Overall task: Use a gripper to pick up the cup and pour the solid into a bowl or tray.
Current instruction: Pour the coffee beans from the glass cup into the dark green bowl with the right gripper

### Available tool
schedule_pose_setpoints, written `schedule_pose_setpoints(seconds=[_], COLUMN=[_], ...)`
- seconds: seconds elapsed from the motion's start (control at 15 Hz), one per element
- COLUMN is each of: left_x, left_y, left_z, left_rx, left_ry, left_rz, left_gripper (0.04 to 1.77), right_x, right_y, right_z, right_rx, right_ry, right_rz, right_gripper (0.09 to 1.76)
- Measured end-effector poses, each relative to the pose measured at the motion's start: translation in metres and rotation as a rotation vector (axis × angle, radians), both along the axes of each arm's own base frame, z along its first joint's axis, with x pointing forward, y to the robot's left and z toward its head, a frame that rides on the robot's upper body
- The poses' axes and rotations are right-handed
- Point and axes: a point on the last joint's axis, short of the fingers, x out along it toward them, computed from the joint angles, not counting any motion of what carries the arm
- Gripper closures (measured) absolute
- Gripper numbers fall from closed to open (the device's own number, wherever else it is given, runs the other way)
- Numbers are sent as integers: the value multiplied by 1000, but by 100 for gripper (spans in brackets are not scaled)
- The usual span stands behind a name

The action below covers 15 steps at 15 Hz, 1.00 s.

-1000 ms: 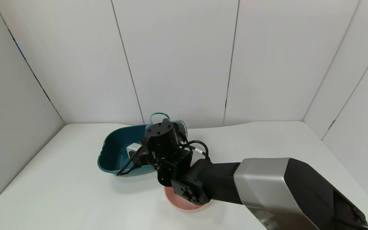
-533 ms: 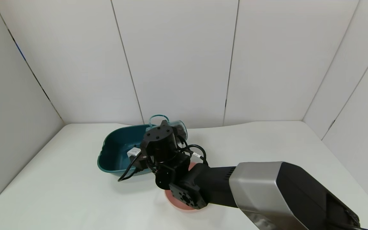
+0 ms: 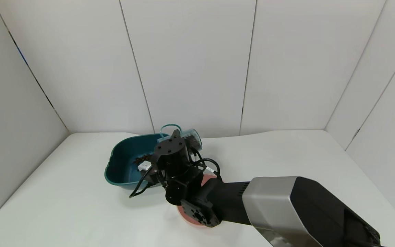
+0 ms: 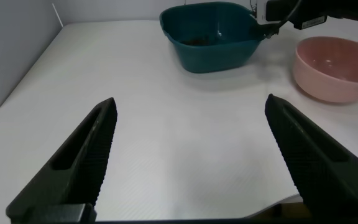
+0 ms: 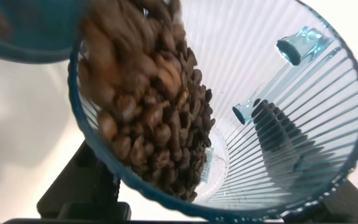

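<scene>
My right gripper (image 3: 180,140) is shut on the translucent ribbed cup (image 3: 191,138) and holds it tipped on its side over the far right corner of the dark teal basin (image 3: 120,168). In the right wrist view the cup (image 5: 291,93) fills the frame, with brown beans (image 5: 148,112) sliding along its lower wall toward the rim. Some beans (image 3: 142,159) lie in the basin; they also show in the left wrist view (image 4: 197,41). My left gripper (image 4: 188,134) is open and empty, low over the table's near left part.
A round pink bowl (image 3: 197,221) sits just in front of the basin, mostly under my right arm; it shows in the left wrist view (image 4: 337,68). The cup's loop handle (image 3: 170,127) points toward the white back wall. Side walls enclose the white table (image 3: 63,206).
The right gripper has tilted the cup further. Beans have fallen into the basin, where none showed before. The arm is still over the basin.
</scene>
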Motion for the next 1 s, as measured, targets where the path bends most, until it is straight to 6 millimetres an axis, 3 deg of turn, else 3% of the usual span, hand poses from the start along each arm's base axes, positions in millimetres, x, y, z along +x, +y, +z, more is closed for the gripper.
schedule_pose_setpoints(seconds=[1.0], left_x=[0], left_y=[0], left_z=[0], left_rx=[0], left_ry=[0], left_rz=[0], left_gripper=[9], right_x=[1], right_y=[1], right_z=[-3], right_rx=[-34], right_ry=[-29], right_rz=[-46], right_gripper=[49])
